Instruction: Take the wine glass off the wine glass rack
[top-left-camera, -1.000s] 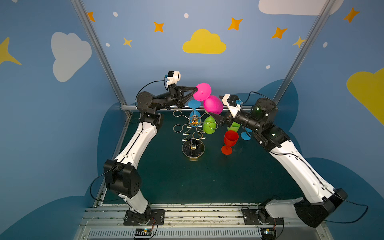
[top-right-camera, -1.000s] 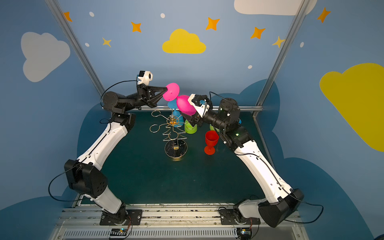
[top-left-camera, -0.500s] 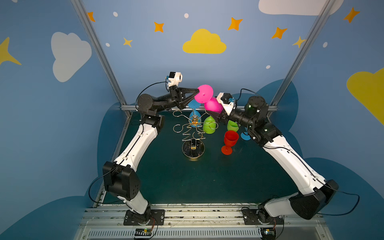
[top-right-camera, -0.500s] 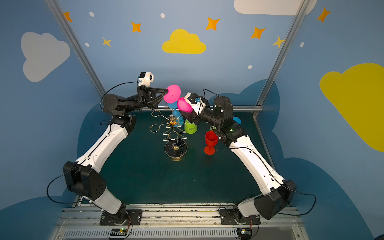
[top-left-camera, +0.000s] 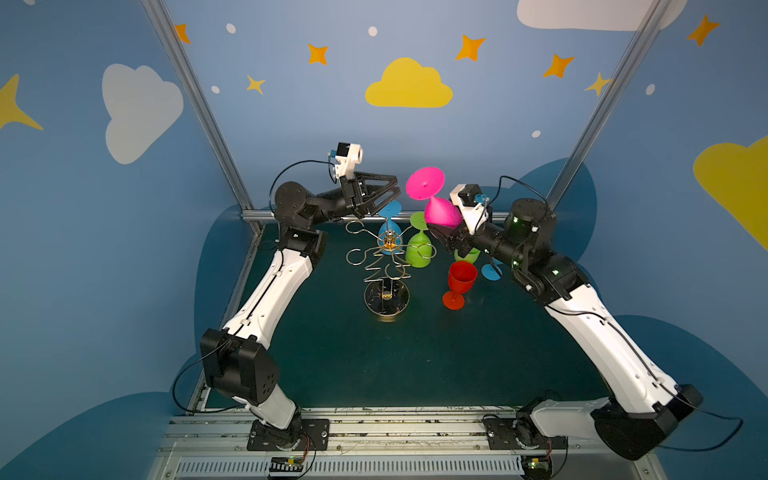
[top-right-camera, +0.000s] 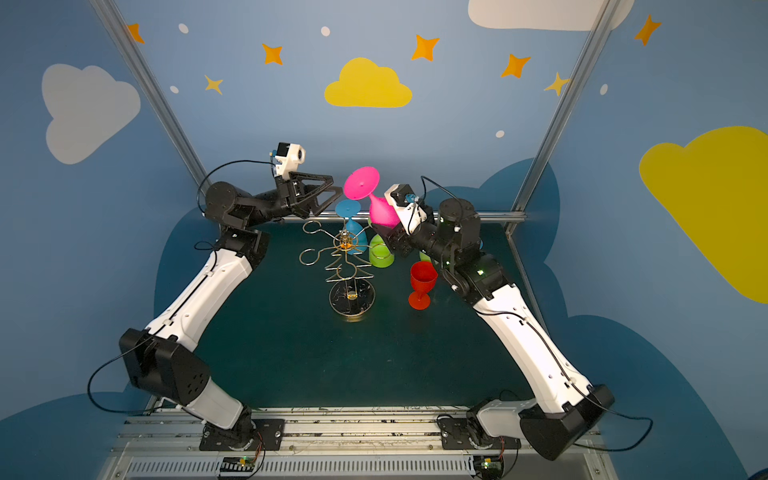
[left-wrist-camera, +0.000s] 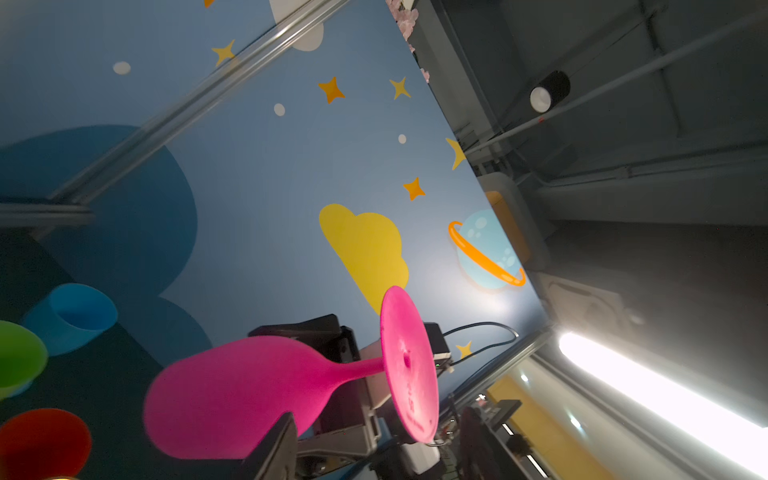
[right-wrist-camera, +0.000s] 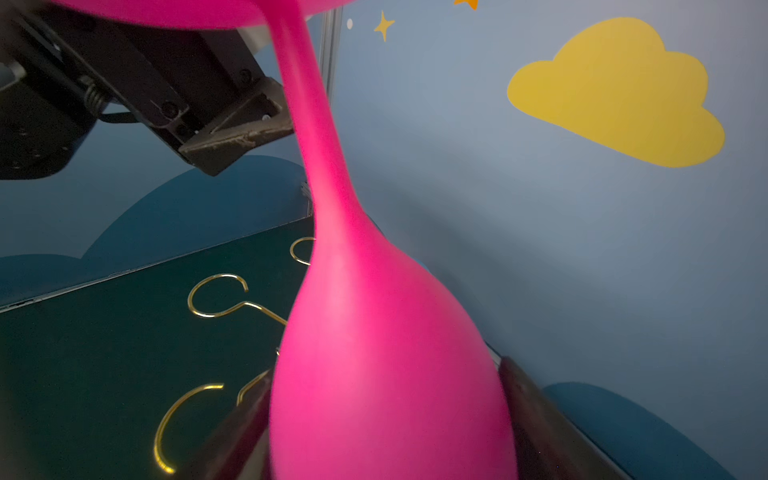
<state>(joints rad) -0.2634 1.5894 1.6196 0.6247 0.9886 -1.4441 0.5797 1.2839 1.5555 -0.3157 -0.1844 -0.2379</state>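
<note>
The pink wine glass (top-left-camera: 440, 211) is hanging in the air upside down, foot uppermost and leaning toward the left arm, above and to the right of the wine glass rack (top-left-camera: 390, 245) in both top views. None of the gold wire loops is running round its stem. The right gripper (right-wrist-camera: 386, 424) is clamping the bowl, and its dark fingers (right-wrist-camera: 534, 415) are pressing on either side of the bowl in the right wrist view. The left gripper (top-left-camera: 392, 192) is hovering just beside the pink foot with its jaws standing apart and nothing between them. One of its fingers is showing close beside the stem in the right wrist view, not touching it.

The rack is standing upright on its round dark base near the middle of the dark green table (top-left-camera: 415, 365). A green glass (top-left-camera: 419, 249) and a blue glass (top-left-camera: 390, 227) are hanging upside down from its arms. A red glass (top-left-camera: 460, 280) is standing upright on the table to the right of the rack, and part of another green glass (top-left-camera: 467, 254) is showing behind the right arm
</note>
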